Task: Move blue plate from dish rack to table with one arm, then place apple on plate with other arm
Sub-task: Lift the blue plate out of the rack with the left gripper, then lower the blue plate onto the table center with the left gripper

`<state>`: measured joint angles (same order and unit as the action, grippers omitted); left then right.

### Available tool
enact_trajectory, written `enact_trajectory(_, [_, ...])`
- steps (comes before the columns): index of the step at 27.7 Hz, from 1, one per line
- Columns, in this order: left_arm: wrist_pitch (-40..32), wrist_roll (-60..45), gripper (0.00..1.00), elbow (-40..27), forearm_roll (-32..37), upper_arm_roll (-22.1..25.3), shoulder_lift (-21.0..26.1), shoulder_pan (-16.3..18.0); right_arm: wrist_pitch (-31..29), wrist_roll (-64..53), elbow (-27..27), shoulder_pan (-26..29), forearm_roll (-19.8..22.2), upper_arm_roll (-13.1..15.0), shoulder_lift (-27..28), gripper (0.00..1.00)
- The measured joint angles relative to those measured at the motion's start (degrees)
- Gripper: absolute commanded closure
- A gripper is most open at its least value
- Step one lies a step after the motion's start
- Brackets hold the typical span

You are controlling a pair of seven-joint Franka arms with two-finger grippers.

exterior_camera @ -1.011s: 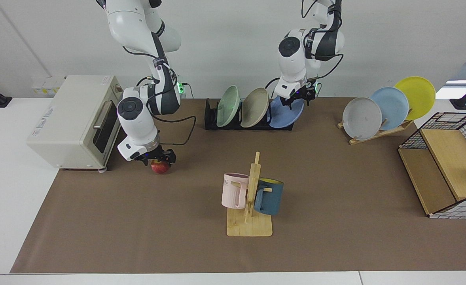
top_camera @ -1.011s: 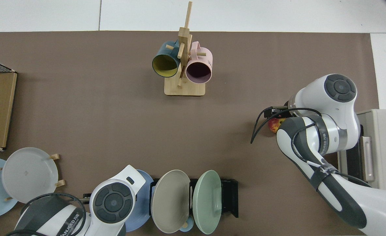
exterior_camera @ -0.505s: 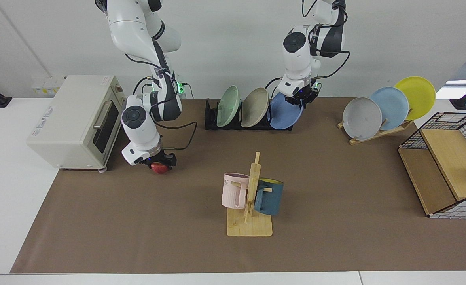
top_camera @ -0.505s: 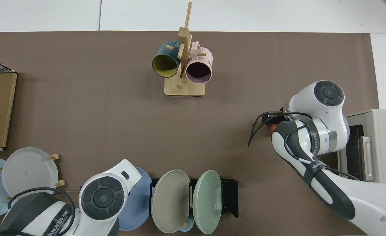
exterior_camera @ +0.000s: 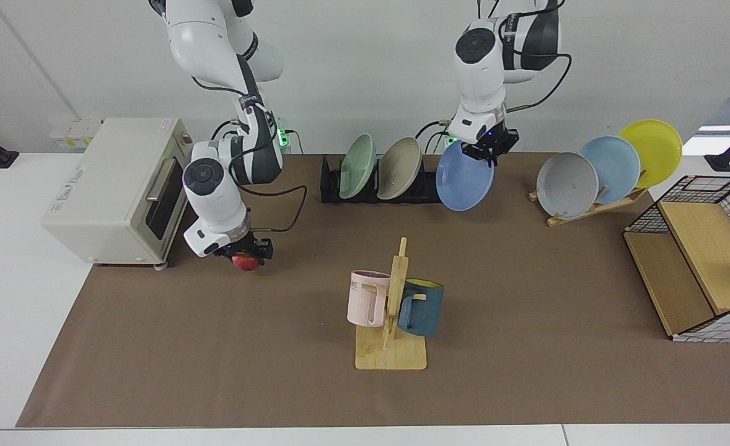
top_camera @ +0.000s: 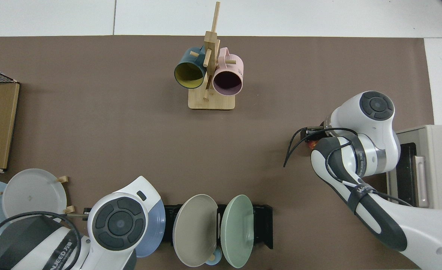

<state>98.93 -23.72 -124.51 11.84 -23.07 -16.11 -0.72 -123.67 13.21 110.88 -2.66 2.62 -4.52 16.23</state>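
Blue plate hanging on edge under the left gripper, pinched at its top rim, clear of the dish rack and off the table. Risking a swing or slip with only a rim pinch, maybe clipping the beige plate beside it. Right gripper clamping down on the apple, hovering low over the mat; squeezing off-centre and popping it loose being the worry there.

The round periwinkle-blue plate looked matt and smooth, like plastic; the small red apple was glossy; the wide brown table mat looked matt, paper-like
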Motion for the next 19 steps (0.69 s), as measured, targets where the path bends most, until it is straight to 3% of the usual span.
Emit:
enact_trajectory(5, [-0.5,-1.5,1.0,9.3,-0.5,0.9,7.4,3.9,5.9,-0.3,-4.1,0.0,0.0,-0.1,-2.8,1.0])
enact_trajectory(9, [2.3,-7.0,1.0,14.3,-6.2,1.4,12.7,6.5,12.6,-0.5,-8.5,0.0,0.0,-0.4,-5.2,1.0])
enact_trajectory(15, [12.7,-10.8,1.0,13.4,-16.3,1.3,16.6,7.7,18.1,-0.5,-12.2,0.0,0.0,-0.5,-9.1,1.0])
enact_trajectory(19, [22.5,-13.2,1.0,9.8,-19.5,0.4,19.7,5.4,19.3,-0.5,-12.2,0.0,0.0,-0.6,-10.7,1.0])
